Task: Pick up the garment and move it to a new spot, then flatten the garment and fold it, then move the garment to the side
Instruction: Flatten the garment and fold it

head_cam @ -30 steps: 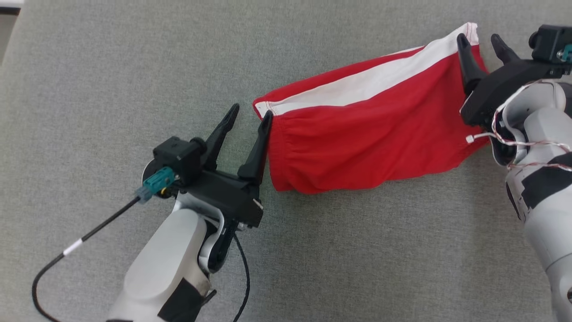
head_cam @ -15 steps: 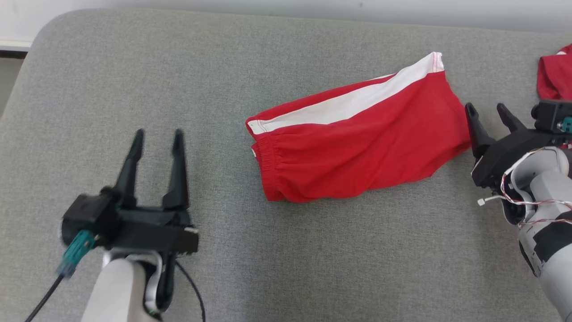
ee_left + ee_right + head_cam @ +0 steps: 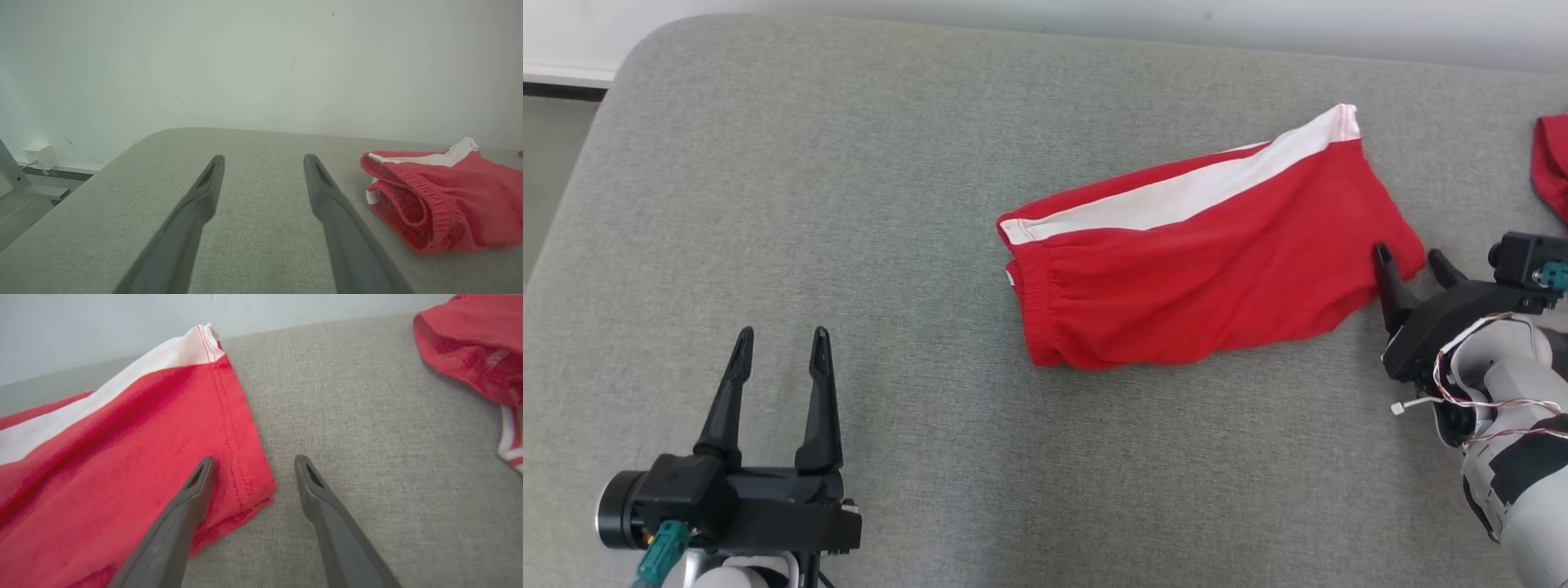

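Shorts (image 3: 1192, 269), red, white-striped, elastic-waisted, lie on grey woven cushion (image 3: 915, 188); left end effector (image 3: 783, 336) and right end effector (image 3: 1407, 255) splayed empty

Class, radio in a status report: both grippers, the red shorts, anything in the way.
Left gripper open, apart from red shorts. Right gripper open at their hem corner. Shorts folded on cushion. Second red garment far right, not obstructing.

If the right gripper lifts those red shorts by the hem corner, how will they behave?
Likely floppy: the red shorts lie wrinkled and folded flat, so they should drape and unfold from a one-corner pinch. Probably light; the fabric looks thin. The gathered waistband may hang lowest.
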